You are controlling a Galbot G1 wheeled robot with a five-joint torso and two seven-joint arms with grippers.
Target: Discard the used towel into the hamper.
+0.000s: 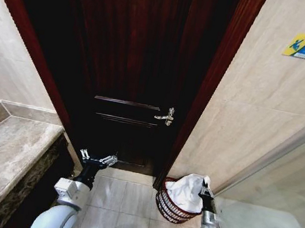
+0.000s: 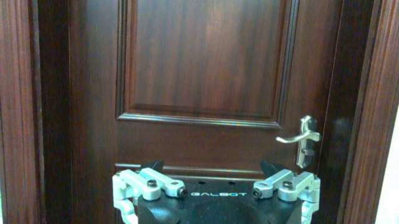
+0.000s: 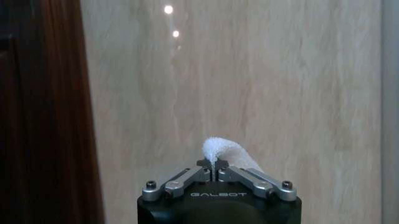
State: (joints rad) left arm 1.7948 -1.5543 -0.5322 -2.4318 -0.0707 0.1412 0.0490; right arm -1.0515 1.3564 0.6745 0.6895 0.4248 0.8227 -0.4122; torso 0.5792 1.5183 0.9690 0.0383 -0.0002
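**Towel hangs over the hamper, pinched by your right hand**

Your right hand (image 1: 205, 188) is the one at work. In the right wrist view its fingers are pressed together on a fold of the white towel (image 3: 223, 150), so it is pinching the cloth at one end. In the head view the rest of the towel (image 1: 188, 191) hangs down from that pinch and spreads to the left, and its lower part is already lying inside the wire hamper (image 1: 167, 205).

The relation that matters for you: the hamper stands on the floor tiles (image 1: 120, 199) against the beige wall (image 1: 258, 114), just beside the dark door frame (image 1: 205, 93), and its opening is below your right hand and a little to the left of it. The towel's long axis goes downward from the hand into the basket. The hand looks to be above the right part of the rim, so I judge that most of the cloth would fall inside, but the part near the rim could hang over the edge.

Your left hand (image 1: 97, 158) is well apart, in front of the wooden door (image 1: 138, 59), with the fingers spread and nothing between them. The right arm is clearly the nearer one to the hamper.
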